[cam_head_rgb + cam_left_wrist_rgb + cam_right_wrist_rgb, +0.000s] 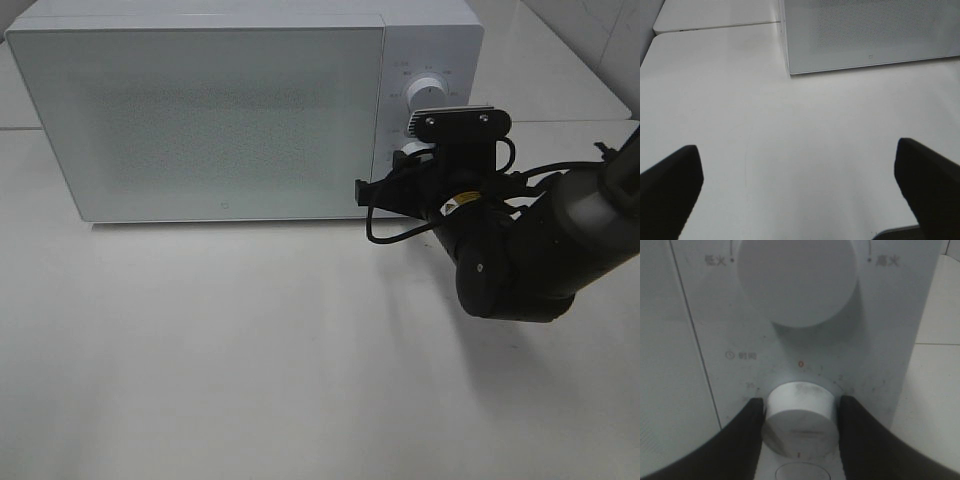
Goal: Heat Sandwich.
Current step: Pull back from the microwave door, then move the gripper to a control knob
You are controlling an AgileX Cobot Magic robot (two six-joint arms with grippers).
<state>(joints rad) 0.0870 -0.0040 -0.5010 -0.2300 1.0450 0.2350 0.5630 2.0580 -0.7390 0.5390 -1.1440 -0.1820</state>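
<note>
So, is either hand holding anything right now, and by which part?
Right hand grips the lower timer knob by its sides; left hand is open, holding nothing.

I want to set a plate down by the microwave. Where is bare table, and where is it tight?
Bare table runs in front of the microwave door, beside the right arm. The left gripper hangs open over bare surface. It is tight at the control panel, where the right gripper clasps the lower knob.
</note>
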